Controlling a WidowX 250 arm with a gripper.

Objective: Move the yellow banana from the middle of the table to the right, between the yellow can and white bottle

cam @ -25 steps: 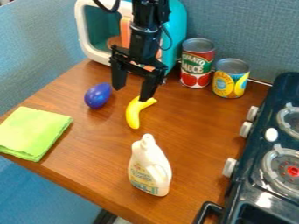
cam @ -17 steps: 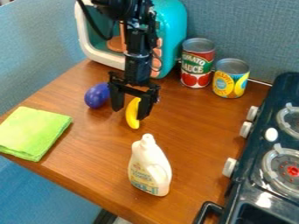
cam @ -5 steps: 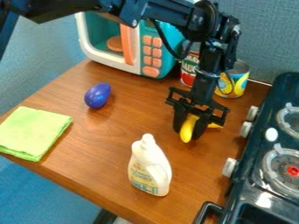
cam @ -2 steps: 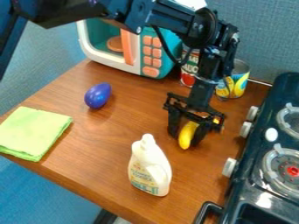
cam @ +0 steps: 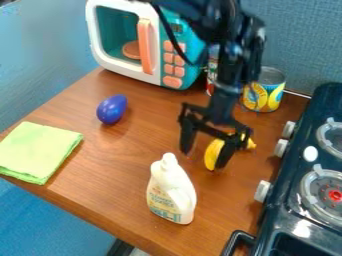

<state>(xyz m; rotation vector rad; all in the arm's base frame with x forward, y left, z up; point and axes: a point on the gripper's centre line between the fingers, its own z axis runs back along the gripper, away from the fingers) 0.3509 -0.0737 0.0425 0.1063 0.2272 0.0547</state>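
Note:
The black gripper (cam: 204, 159) hangs over the right middle of the wooden table, its fingers spread apart. A yellow banana (cam: 213, 153) lies on the table between and partly behind them, nearer the right finger, which covers part of it. Its tip shows to the right of that finger. Below and to the left of the gripper a white bottle (cam: 171, 192) stands upright. A purple egg-shaped toy (cam: 111, 109) lies farther left.
A folded green cloth (cam: 38, 151) lies at the table's left edge. A toy microwave (cam: 127, 45), a yellow can (cam: 263, 90) and a red can (cam: 212, 75), partly hidden by the arm, stand behind. The stove (cam: 294, 195) borders the right side.
The banana was carried from near the purple toy to the right, then set slightly nearer the camera. Since the last earlier frame the gripper has opened around it and shifted slightly left.

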